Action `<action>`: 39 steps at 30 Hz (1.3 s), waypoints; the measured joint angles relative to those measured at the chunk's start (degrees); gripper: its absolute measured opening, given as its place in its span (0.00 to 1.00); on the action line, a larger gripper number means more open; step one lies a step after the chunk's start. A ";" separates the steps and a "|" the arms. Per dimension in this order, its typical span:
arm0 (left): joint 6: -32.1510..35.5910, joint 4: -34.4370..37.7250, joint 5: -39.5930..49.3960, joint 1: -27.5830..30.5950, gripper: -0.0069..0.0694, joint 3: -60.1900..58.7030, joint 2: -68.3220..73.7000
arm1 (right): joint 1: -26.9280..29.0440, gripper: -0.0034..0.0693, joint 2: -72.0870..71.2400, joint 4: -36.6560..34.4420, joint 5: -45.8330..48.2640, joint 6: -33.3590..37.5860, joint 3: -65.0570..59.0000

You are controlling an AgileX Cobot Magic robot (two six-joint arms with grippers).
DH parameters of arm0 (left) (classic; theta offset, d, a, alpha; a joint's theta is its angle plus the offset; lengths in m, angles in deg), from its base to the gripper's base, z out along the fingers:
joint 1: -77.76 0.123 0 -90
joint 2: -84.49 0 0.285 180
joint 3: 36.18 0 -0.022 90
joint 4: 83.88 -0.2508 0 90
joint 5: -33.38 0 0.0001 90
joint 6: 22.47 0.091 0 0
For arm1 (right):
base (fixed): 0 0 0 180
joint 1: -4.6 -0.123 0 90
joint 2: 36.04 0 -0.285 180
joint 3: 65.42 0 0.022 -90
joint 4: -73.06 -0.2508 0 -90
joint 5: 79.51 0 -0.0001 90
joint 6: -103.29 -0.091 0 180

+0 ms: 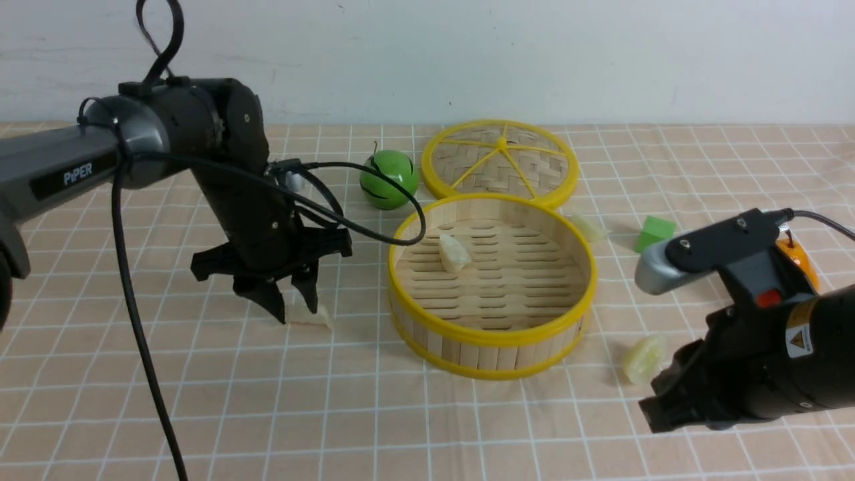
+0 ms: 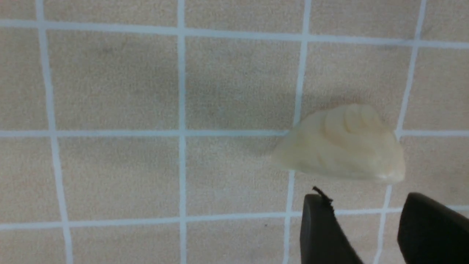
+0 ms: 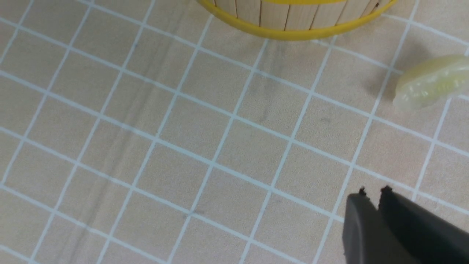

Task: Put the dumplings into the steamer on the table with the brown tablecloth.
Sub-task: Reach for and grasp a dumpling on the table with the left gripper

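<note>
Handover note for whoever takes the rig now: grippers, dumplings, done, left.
Left gripper: open, empty, at a cream dumpling on the cloth.
Right gripper: jaws nearly together, nothing held, near a yellowish-green dumpling.
Another dumpling lies beyond the steamer, beside the lid.
Done: one dumpling in the steamer.
Left: the three outside.

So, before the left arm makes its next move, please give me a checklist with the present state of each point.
1. Left fingers open: ok.
2. Dumpling near them already gripped: not ok, it lies on the tablecloth.
3. Steamer uncovered: ok, the lid is behind it.
4. All dumplings inside the steamer: not ok, only one is.
5. Left fingers touching the cloth: cannot tell.
</note>
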 joint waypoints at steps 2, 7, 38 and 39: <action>0.53 -0.85 -0.13 0.00 0.48 0.00 1.27 | 0.00 0.15 0.00 0.00 0.00 0.00 0.00; 0.44 -4.70 -3.09 0.00 0.48 0.16 3.27 | 0.00 0.16 0.00 0.00 0.00 0.00 0.00; -16.79 -6.84 -3.56 -0.10 0.76 9.02 6.48 | 0.00 0.19 0.00 -2.49 -0.42 0.00 0.00; -16.79 -6.76 -3.63 -0.10 0.77 9.02 6.71 | 0.00 0.19 0.00 -2.51 -0.42 0.00 0.00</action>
